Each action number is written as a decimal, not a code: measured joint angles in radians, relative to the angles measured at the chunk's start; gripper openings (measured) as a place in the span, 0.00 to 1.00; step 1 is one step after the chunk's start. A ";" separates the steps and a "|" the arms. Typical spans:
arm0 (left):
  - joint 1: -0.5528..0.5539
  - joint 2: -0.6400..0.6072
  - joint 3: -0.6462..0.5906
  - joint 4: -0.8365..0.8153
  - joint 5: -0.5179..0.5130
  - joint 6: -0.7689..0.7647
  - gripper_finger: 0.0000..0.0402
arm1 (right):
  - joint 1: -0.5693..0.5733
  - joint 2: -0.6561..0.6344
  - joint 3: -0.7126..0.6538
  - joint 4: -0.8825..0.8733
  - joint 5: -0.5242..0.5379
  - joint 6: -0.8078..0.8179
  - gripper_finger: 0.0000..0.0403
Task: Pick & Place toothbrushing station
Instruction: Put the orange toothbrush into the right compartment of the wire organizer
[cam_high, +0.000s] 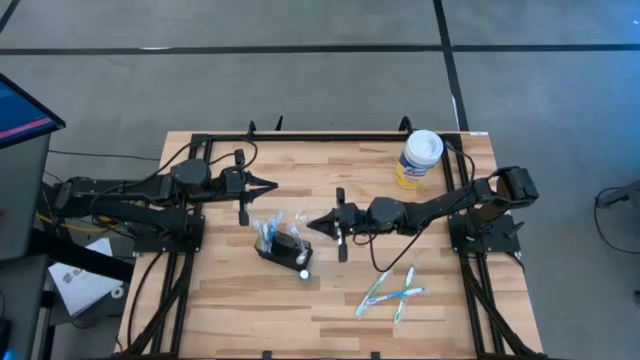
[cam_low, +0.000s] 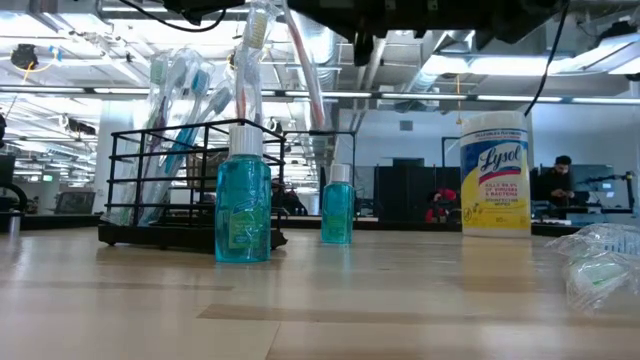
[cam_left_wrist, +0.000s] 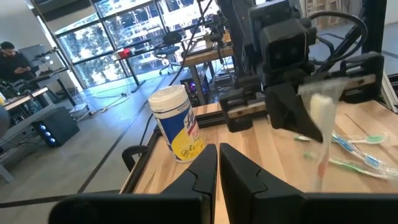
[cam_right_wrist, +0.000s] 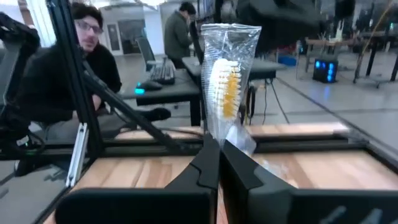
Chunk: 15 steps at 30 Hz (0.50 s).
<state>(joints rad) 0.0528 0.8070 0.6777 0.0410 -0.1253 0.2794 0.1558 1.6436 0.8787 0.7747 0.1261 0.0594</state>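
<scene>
- My right claw (cam_high: 318, 225) is clamped on a wrapped toothbrush (cam_right_wrist: 227, 87) — the right wrist view shows its yellow bristles in clear film standing up from between the closed fingers.
- My left claw (cam_high: 270, 184) is closed on nothing and sits out over the tabletop (cam_high: 230, 300) on its own side, waiting.
- The toothbrushing station (cam_high: 280, 247), a small black wire rack already holding several brushes, stands near the middle of the tabletop, just beside and slightly nearer the front edge than the right claw.
- The relation I steer by: the rack lies toward the left arm's side from the right claw's tip, close by, and its long axis runs on a slant across the boards. I judge the right arm the one to finish, since it carries the brush — it needs to get over the slots before lowering.
- The overhead view gives me that layout, plus the loose toothbrushes (cam_high: 392, 294) near the right front corner and the yellow wipes canister (cam_high: 419, 158) at the back.
- The low view gives what the overhead cannot: the rack's (cam_low: 190, 185) height, the brushes leaning in it, and two small blue bottles (cam_low: 243, 205) beside it.
- Whether the held brush's lower end is clear of the rack's rim, I cannot tell from any view.
</scene>
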 joint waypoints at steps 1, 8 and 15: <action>0.000 0.000 0.000 -0.001 0.000 0.000 0.03 | 0.000 0.000 0.000 0.012 -0.002 -0.010 0.00; 0.000 0.000 0.000 0.000 0.000 0.000 0.03 | 0.018 -0.001 0.000 0.087 -0.034 -0.083 0.00; 0.000 0.000 0.000 0.000 0.000 0.000 0.03 | 0.020 0.066 0.001 0.194 -0.065 -0.119 0.00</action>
<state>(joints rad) 0.0528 0.8070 0.6777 0.0415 -0.1253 0.2796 0.1761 1.7099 0.8797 0.9690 0.0609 -0.0593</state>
